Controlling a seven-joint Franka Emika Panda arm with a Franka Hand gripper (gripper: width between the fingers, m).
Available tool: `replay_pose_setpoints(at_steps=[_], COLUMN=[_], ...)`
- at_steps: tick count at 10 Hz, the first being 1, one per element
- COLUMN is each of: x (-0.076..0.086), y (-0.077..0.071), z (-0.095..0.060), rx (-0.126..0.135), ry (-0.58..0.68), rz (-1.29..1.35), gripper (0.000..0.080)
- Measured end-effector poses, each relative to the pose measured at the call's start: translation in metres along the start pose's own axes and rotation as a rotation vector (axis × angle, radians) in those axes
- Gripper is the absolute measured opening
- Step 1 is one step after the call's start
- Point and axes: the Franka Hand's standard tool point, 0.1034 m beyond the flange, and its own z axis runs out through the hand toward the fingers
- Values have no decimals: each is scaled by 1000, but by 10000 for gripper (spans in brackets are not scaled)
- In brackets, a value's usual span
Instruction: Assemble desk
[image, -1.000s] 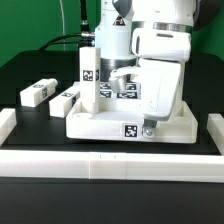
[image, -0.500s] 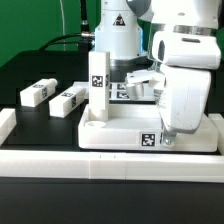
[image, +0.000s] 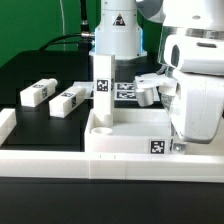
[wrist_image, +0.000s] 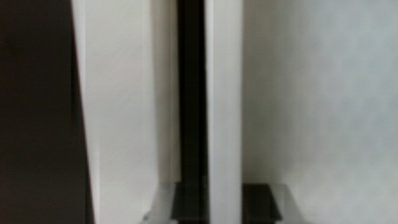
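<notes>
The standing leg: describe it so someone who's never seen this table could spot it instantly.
Find the white desk top, the tray lying behind the front rail. At its corner on the exterior view's left, one square white leg stands on end. The two other legs lie flat on the black table further left; only this one is upright.

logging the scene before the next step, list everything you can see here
desk top: one, white, just behind the front border rail
upright leg: one, white with black tags, standing in the desk top's corner at the exterior view's left
loose legs: two, white with tags, lying on the table at the exterior view's left
marker board: one, white with black tags, behind the desk top, partly hidden
border rail: white, front and sides
table: black
arm base: white, back
gripper: one, white, at the desk top's right end, far finger hidden
</notes>
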Motion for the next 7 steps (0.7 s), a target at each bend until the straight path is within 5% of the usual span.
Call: replay_pose_setpoints(at_steps=[1,4,5,6,7], x=[0,-1,0,-1,-5], y=[-2,-19,-17,-13,-10], z=[0,-4,-11,-23,-40], rx=[3,88,92,86,81], ry=[-2,-26,-29,-30,-37], rz=[1,-8,-7,-6,-6], gripper=[67,449,449,606,640])
